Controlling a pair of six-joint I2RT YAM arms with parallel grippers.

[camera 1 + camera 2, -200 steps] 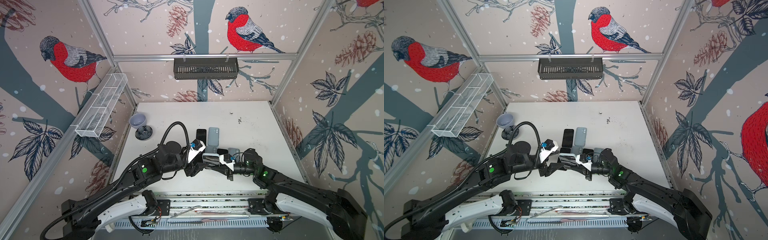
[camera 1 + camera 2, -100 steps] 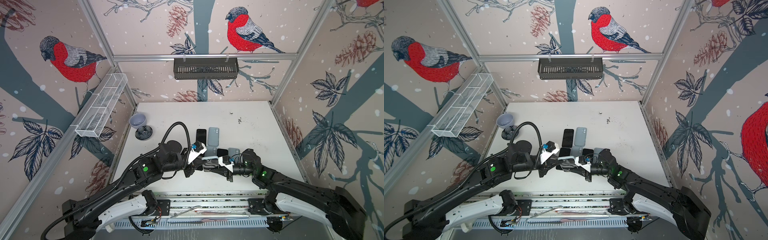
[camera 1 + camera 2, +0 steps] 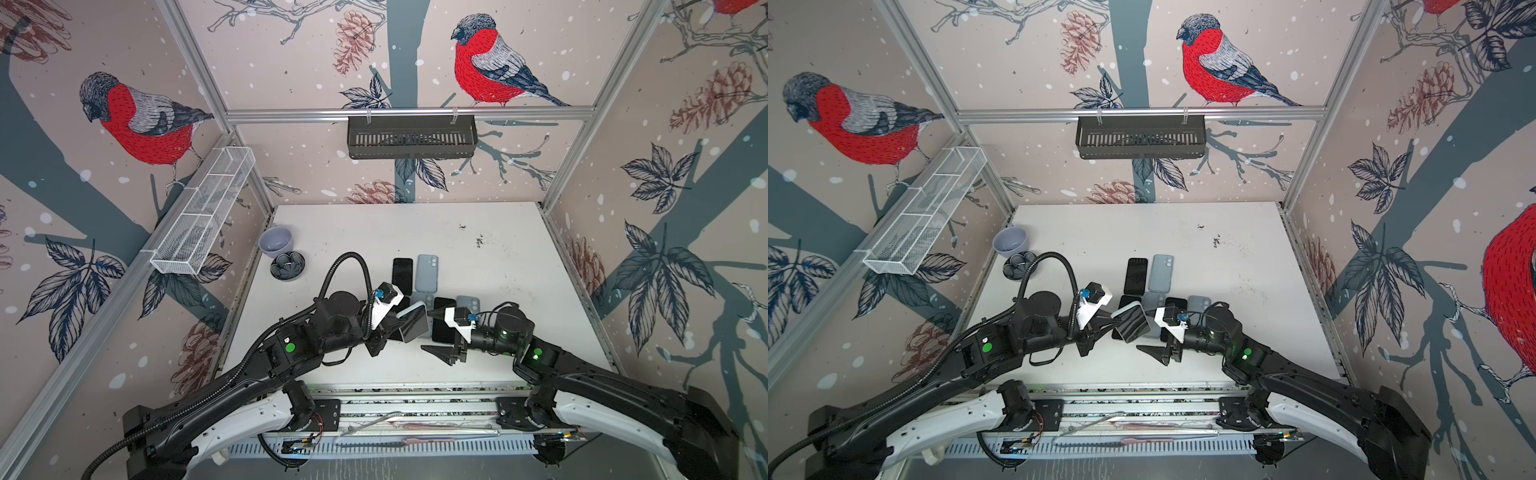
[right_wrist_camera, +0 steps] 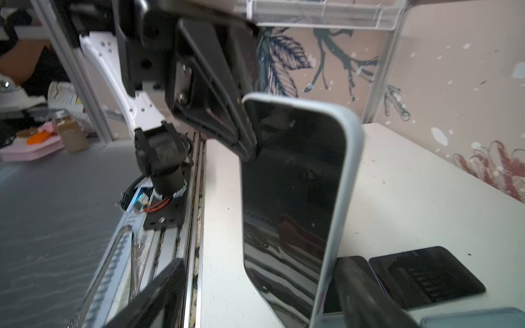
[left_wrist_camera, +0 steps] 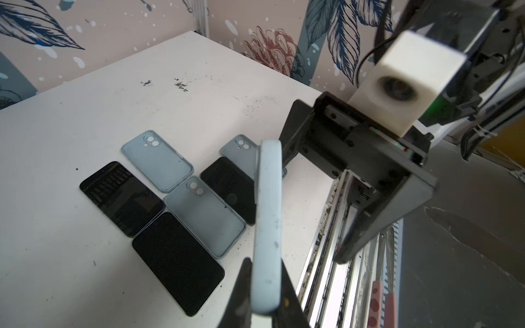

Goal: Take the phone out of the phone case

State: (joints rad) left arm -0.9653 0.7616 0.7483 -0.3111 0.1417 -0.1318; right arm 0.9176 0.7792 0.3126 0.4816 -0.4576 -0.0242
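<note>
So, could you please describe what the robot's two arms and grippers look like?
The left arm and right arm are black with white shells near the base, a green light on each and a white camera block at each wrist. A black ribbed hose loops over the left one. The left gripper and right gripper have black, wedge-shaped fingers.

Phone (image 4: 292,198) now in left gripper (image 5: 265,272), seemingly

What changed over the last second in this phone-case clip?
The left gripper closed on the cased phone; the right gripper let go and opened wide. The bare phones and empty cases on the table stayed put.
</note>
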